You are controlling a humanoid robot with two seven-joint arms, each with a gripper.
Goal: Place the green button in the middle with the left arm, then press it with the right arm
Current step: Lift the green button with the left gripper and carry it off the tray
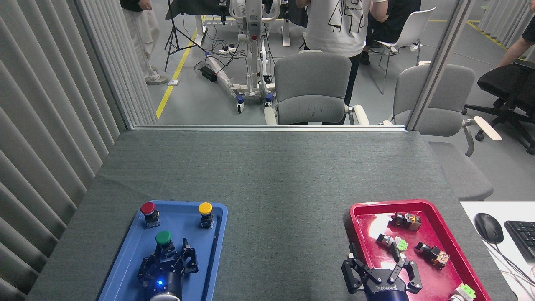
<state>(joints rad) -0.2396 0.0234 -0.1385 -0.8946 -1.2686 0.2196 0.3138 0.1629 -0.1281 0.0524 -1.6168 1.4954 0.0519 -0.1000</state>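
The green button [163, 237] stands upright in the blue tray [125, 259] at the near left, nearer to me than the red and yellow buttons. My left gripper [170, 251] is open, and its fingers reach around the button's black base from the near side. I cannot tell whether they touch it. The middle [284, 217] of the table is bare dark-grey cloth between the two trays. My right gripper [373, 251] is open and holds nothing. It hovers at the near left corner of the red tray [368, 209].
A red button [148, 208] and a yellow button [205, 208] stand at the far end of the blue tray. Several small switch parts [432, 254] lie in the red tray. A mouse [488, 228] and keyboard [522, 238] are at far right. Chairs and people are beyond the table.
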